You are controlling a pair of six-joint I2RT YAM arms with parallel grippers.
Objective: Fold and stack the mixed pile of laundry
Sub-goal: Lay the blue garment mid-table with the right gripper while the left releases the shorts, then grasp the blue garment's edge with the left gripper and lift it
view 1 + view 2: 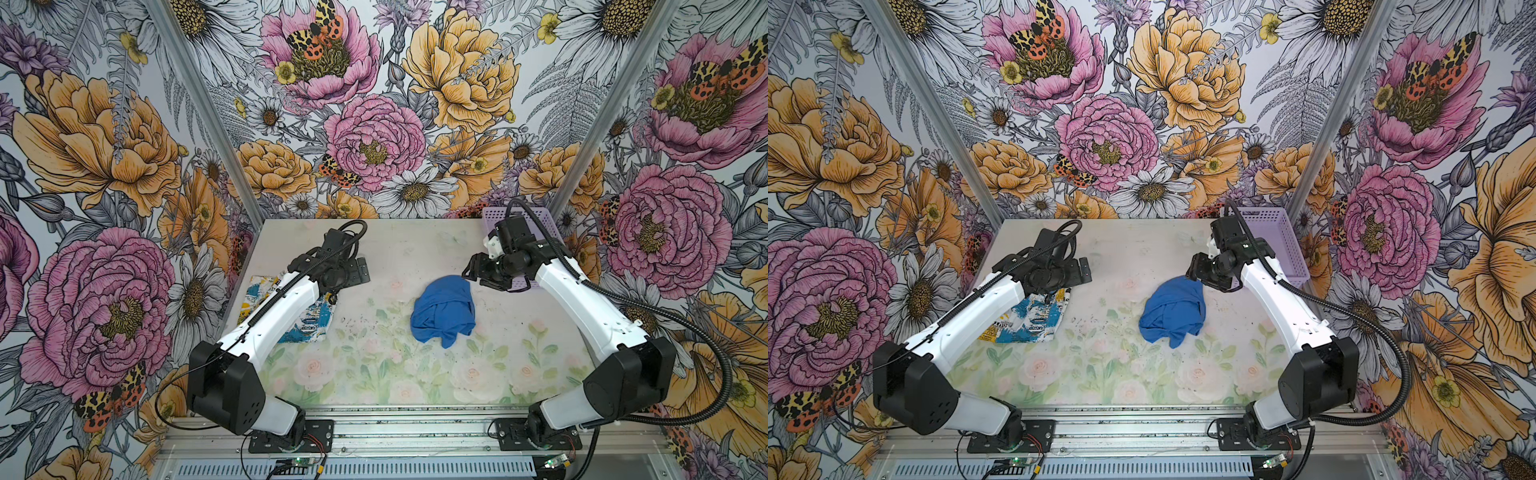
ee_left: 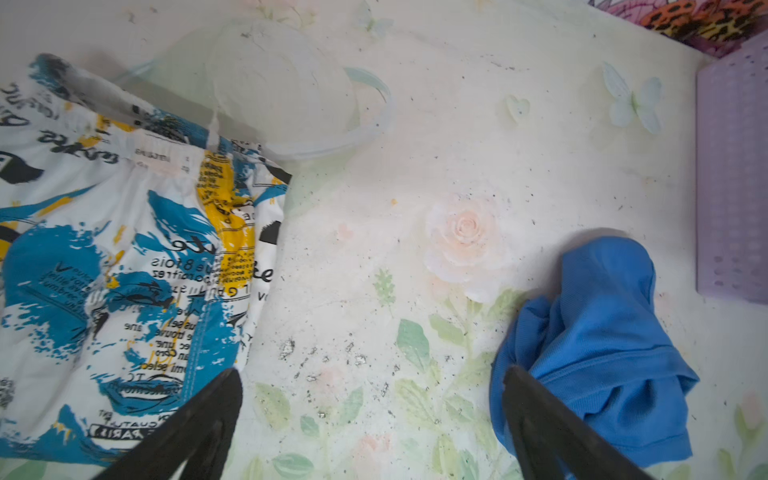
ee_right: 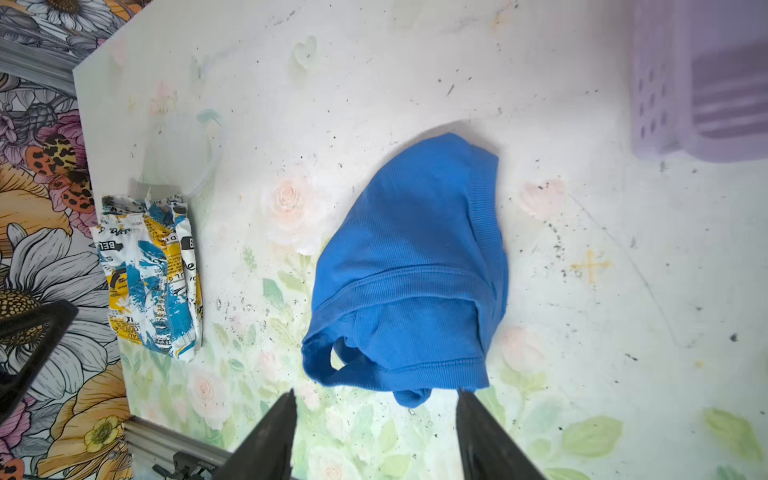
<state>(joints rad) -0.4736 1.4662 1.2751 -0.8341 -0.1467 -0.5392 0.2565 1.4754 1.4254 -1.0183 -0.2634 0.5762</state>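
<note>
The blue T-shirt (image 1: pixel 442 309) lay crumpled in a loose heap on the floral table (image 1: pixel 399 374), a little right of centre. In the right wrist view one ribbed edge and a stitched hem faced up. The printed garment (image 1: pixel 1034 318), white with black newsprint lettering and yellow and blue splashes, lay folded at the left side of the table, well apart from the shirt. In both top views the left arm (image 1: pixel 286 307) crossed over it and hid part of it. The left gripper (image 2: pixel 372 374) hung over the table just beyond the far right corner of the printed garment, its jaws spread wide with nothing between them. The right gripper (image 3: pixel 377 394) was well above the shirt, its jaws parted and empty. Its tips were clear of the cloth. The lavender perforated basket (image 1: pixel 1287 245) stood in the far right corner of the table, just behind the right arm's wrist.
</note>
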